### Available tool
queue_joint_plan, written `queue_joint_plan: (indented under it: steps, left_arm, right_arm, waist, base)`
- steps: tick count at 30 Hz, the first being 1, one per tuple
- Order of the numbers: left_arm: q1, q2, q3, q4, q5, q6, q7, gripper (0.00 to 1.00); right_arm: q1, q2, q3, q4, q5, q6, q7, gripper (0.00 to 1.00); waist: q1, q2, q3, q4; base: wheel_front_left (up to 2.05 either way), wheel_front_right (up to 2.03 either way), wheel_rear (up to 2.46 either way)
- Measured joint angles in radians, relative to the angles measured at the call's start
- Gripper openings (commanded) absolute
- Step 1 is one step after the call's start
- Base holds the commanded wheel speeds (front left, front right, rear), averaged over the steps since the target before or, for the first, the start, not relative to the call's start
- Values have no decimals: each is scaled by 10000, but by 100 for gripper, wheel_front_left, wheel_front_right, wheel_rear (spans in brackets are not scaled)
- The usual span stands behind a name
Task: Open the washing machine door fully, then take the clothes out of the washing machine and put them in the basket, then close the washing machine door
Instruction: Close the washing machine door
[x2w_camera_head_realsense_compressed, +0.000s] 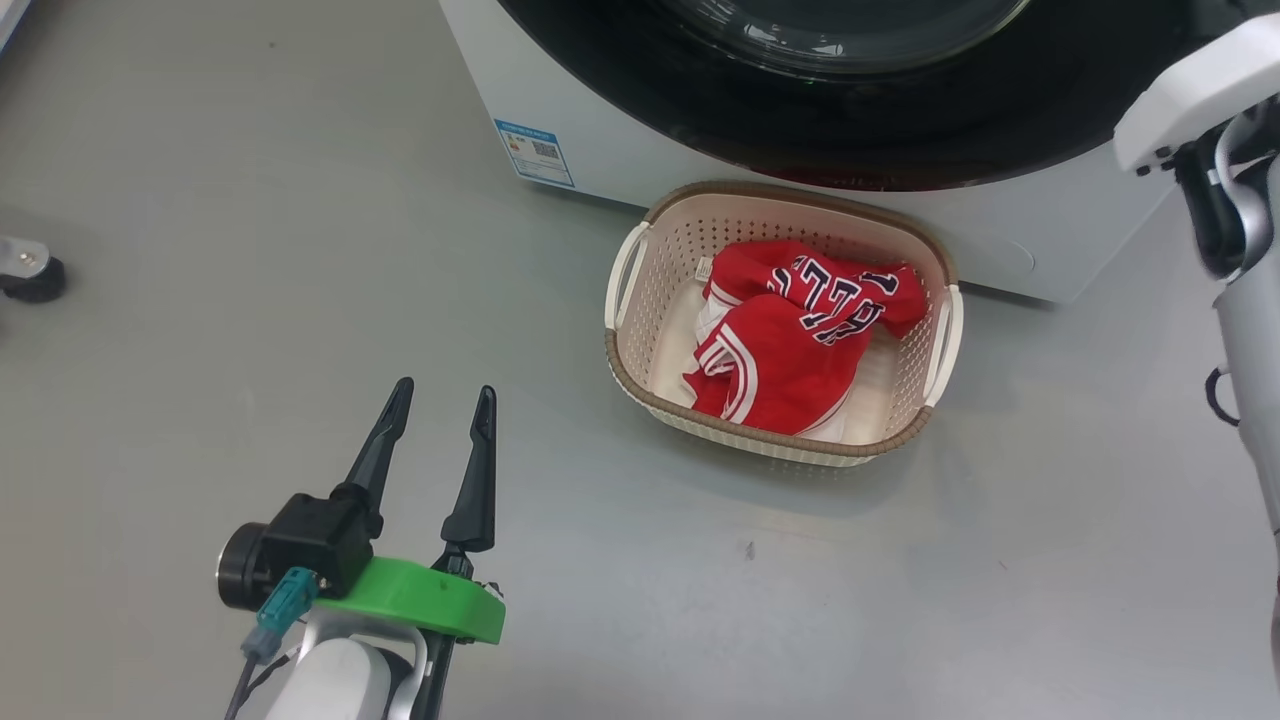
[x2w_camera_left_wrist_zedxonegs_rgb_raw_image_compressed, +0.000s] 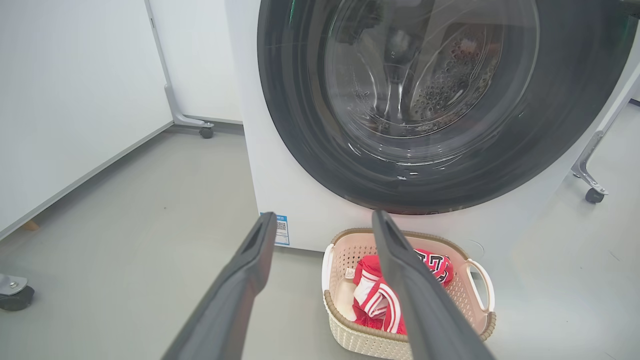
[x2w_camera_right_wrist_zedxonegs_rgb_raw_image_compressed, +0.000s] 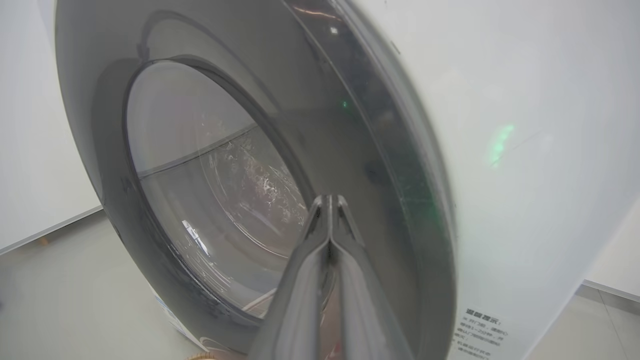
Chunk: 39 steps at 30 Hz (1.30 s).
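**Clothes in the basket, door against the machine**

My left hand hangs over the grey floor with its two fingers spread wide and nothing between them. The basket stands on the floor ahead and to the right of that hand, apart from it, just in front of the washing machine and below the door. The red clothes lie bunched inside the basket, dark lettering facing up.

My right hand has its fingers pressed together, empty, pointing at the door's dark rim. Whether the tips touch it I cannot tell.

The head view catches the door's lower rim, the blue label on the machine's front, and my pale right forearm at the right edge. The left wrist view takes in the round glass, with the holed steel drum behind it, and the door lying flat against the machine's front. The right wrist view sees the door at a slant, close against the white front.
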<state>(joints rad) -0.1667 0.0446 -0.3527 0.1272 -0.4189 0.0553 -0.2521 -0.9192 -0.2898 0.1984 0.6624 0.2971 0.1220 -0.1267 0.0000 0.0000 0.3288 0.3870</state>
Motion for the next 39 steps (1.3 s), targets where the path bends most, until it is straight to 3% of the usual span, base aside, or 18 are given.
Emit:
queue_joint_plan:
  steps: [21, 22, 23, 24, 25, 26, 32, 39]
  left_arm:
    - [200, 426, 491, 299, 297, 23, 0, 100]
    - [245, 456, 491, 320, 332, 23, 0, 100]
    - [280, 479, 495, 349, 337, 23, 0, 100]
    - [296, 502, 493, 366, 337, 23, 0, 100]
    - [304, 531, 491, 385, 337, 23, 0, 100]
    - [314, 554, 493, 399, 337, 23, 0, 100]
    - [639, 631, 464, 550, 337, 15, 0, 100]
    - [975, 700, 435, 585, 326, 12, 44, 100]
  right_arm:
    - [2702, 1164, 88, -25, 734, 0, -1160, 0]
    - [2855, 1206, 81, -59, 752, 0, -1166, 6]
    - [3020, 1248, 79, -88, 777, 0, -1166, 35]
    - [3189, 1285, 79, -105, 798, 0, -1166, 48]
    - [3368, 1319, 81, -111, 798, 0, -1166, 82]
    - [3549, 1346, 86, -125, 798, 0, -1166, 99]
    - [4742, 1467, 94, -351, 779, -21, -1177, 100]
    - [5789, 1630, 10, -832, 777, -284, -1181, 100]
  waist:
    - [0, 0, -1137, -1251]
    - [0, 0, -1195, -1343]
    - [0, 0, -1257, -1439]
    - [0, 0, -1319, -1530]
    - [0, 0, -1385, -1623]
    - [0, 0, -1452, -1709]
    - [0, 0, -2004, -2236]
    - [0, 0, -2543, -2665]
  base:
    - [0, 0, 0]
    - [0, 0, 0]
    - [0, 0, 0]
    - [0, 0, 0]
    - [0, 0, 0]
    - [0, 0, 0]
    - [0, 0, 0]
    - [0, 0, 0]
